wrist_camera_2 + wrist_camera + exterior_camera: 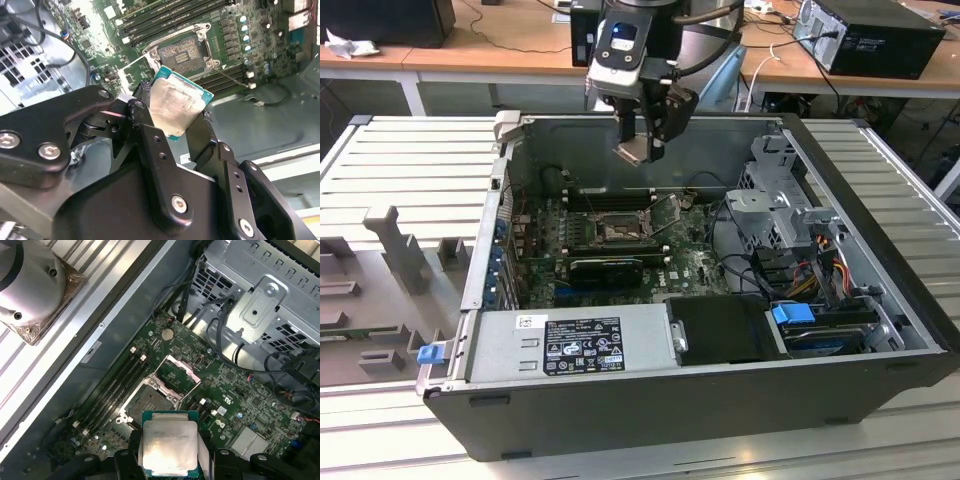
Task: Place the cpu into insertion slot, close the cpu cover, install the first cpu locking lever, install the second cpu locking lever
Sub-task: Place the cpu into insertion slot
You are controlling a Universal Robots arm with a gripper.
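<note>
1. The cpu [177, 105] is pinched by two opposite edges in the gripper [642, 140]. The claw is clamped on the chip, which is tilted with its pale metal face showing in both wrist views.
2. In the exterior view the chip hangs in the air at about 12 o'clock from the insertion slot [616, 232], well apart from it and over the open computer case [880, 250].
3. The socket lies bare on the green board [695, 265]. A long black card [605, 270] sits just beside it at 6 o'clock, and the power supply [575, 345] is further out the same way.
4. The cpu cover [175, 361] is swung up off the socket, at roughly 2 o'clock from it in the exterior view. A thin wire lever [230, 77] stands free of the socket, so nothing is latched.
5. By my reading the first step is in hand: the chip is carried but not yet seated, and cover and levers are untouched.
6. Seating it, I judge, calls for the chip brought level and square to the socket frame, corners matched, then set down without sliding or force, since the contacts would bend easily.
</note>
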